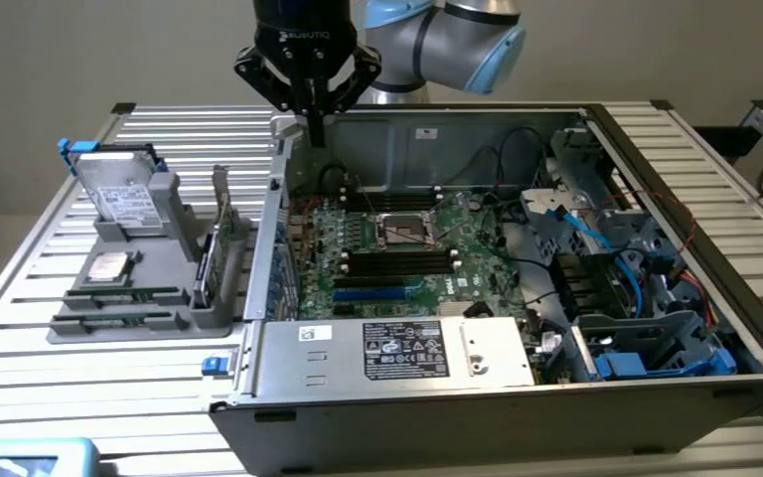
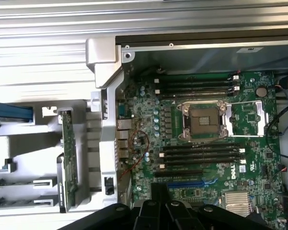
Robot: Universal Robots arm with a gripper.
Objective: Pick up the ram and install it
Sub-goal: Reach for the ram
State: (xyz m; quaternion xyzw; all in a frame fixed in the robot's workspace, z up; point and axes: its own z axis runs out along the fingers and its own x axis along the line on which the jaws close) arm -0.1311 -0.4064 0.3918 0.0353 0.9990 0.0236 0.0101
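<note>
I am holding the closed, empty gripper [image 1: 313, 125] over the case wall [image 1: 277, 194], fearing it clips that edge or grabs the expansion card [image 1: 224, 234], not the ram [image 1: 123, 295].

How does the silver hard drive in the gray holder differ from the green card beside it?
The hard drive is a silver box with a pale label; the expansion card is a thin green board. The hard drive faces the exterior camera broadside; the expansion card shows nearly edge-on, nearer the computer case. Both stand upright in the gray holder.
</note>
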